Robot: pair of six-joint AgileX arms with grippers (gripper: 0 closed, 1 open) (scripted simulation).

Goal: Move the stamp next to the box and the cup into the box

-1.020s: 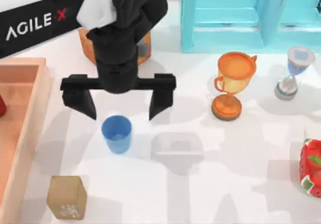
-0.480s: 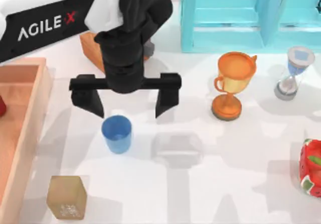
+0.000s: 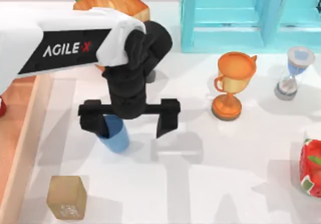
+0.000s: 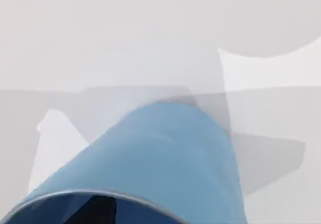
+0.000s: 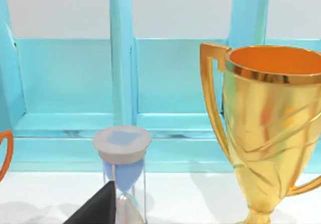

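Your left gripper (image 3: 131, 124) hangs over the cup (image 3: 116, 138) with its fingers spread wide, not grasping anything; one finger (image 3: 95, 124) covers the cup's far edge from above, the other finger stands well clear on the cup's right. In the left wrist view the cup (image 4: 160, 163) is very near the camera and its rim sits off to one side, so I judge the gripper is not centred on it. If you close from here, one finger may meet the rim first and push or tip the cup instead of clamping it. The box (image 3: 20, 128) lies at the table's left edge, and the stamp (image 3: 66, 197) stands near its rim, below the cup, so a sliding cup could knock it. For the right gripper (image 5: 98, 206) I cannot tell the state.
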